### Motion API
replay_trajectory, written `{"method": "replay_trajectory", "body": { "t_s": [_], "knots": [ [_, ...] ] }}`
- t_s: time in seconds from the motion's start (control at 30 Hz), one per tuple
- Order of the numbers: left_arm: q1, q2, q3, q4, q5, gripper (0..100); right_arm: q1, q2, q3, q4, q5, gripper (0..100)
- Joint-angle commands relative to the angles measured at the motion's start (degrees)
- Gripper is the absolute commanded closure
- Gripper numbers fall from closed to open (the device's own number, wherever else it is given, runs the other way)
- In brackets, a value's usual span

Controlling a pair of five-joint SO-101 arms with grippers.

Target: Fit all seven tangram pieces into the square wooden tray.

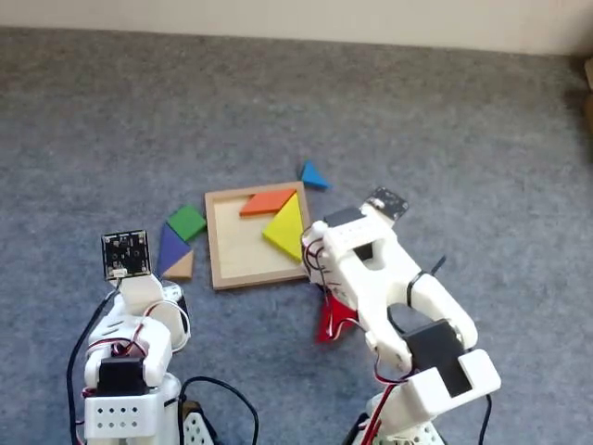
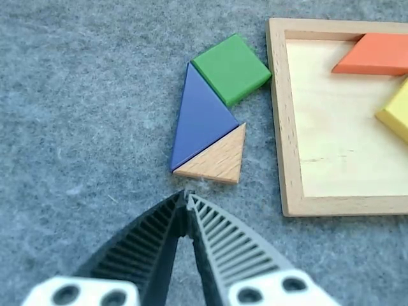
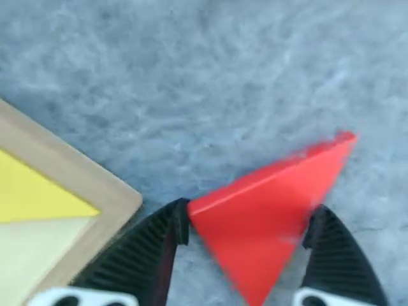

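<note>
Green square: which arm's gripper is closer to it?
Left. The left gripper sits near the green square, same side of the tray; the right gripper, holding the red triangle, is across it.

**Lots of colours on a grey floor**

The fuzzy carpet [image 1: 417, 120] is speckled grey. The square wooden tray [image 1: 211, 241] is pale tan. The pieces are an orange slanted block [image 1: 270, 203], a yellow triangle [image 1: 286, 227], a green square [image 2: 231, 68], a purple-blue triangle [image 2: 201, 118], a plain wood-coloured triangle [image 2: 218, 160], a small blue triangle [image 1: 313, 176] and a bright red triangle [image 3: 268, 204].

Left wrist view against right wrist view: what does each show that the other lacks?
Left wrist: green square, dark blue triangle and bare wooden triangle touching on grey carpet beside the square wooden tray, orange parallelogram inside it, left gripper, fingers shut. Right wrist: red triangle clamped in right gripper. Both: tray, yellow triangle inside, carpet.
</note>
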Motion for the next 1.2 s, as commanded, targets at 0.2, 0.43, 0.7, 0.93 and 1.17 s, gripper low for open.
{"method": "replay_trajectory", "body": {
  "t_s": [0.2, 0.43, 0.7, 0.93, 1.17],
  "knots": [
    [-0.8, -0.1, 1.2, 0.2, -0.4, 100, 1.1, -8.8, -6.3, 3.4, 0.8, 74.9],
    [-0.8, -0.1, 1.2, 0.2, -0.4, 100, 1.1, -10.1, -6.1, 3.8, 0.9, 74.5],
    [-0.8, -0.1, 1.2, 0.2, -0.4, 100, 1.2, -10.1, 2.7, -3.0, 4.3, 61.4],
    [-0.8, -0.1, 1.2, 0.2, -0.4, 100, 1.3, -10.0, 9.2, -12.6, 4.3, 59.5],
    [-0.8, -0.1, 1.2, 0.2, -0.4, 100, 1.5, -10.0, 11.8, -15.9, 4.1, 59.6]
  ]
}}
